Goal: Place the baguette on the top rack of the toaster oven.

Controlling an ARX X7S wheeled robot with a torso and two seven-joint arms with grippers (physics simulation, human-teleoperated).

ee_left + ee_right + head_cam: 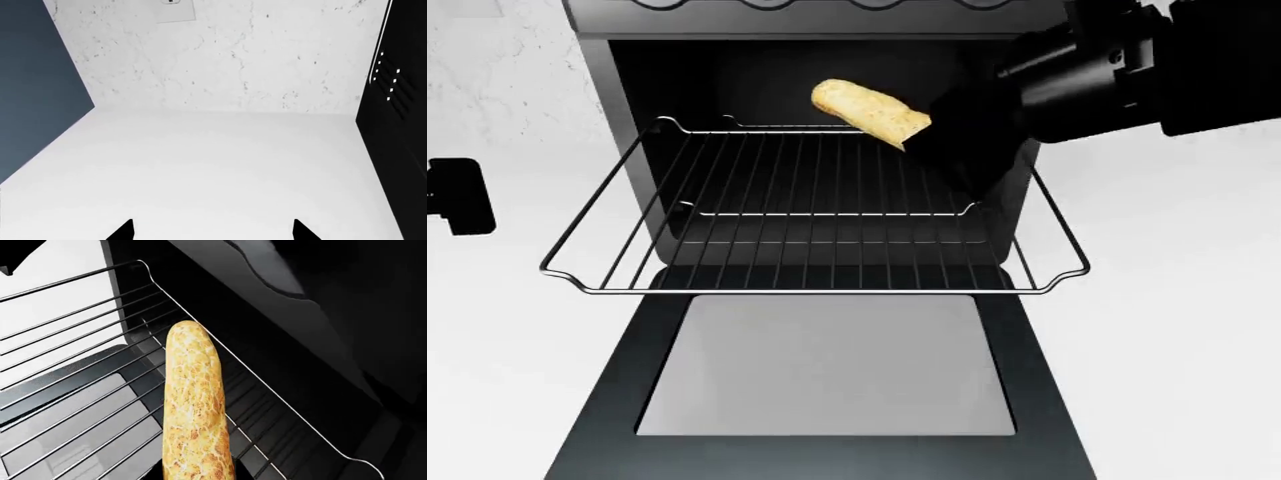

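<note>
The toaster oven (614, 120) stands open with its door (827, 375) dropped down. The top rack (827, 225), a chrome wire shelf, is pulled out over the door. My right gripper (941, 130) is shut on the golden-brown baguette (868, 110) and holds it above the back right of the rack, its free end pointing up and left. In the right wrist view the baguette (193, 405) runs out from between the fingers over the rack's wires (73, 355). My left gripper (213, 232) is open and empty over a white counter beside the oven's black side (400, 125).
A lower wire rack (827, 205) sits inside the dark cavity. Knobs (774, 3) line the oven's top. A white speckled wall with an outlet (177, 10) stands behind the counter (200, 160). The left arm (461, 195) shows at the head view's left edge.
</note>
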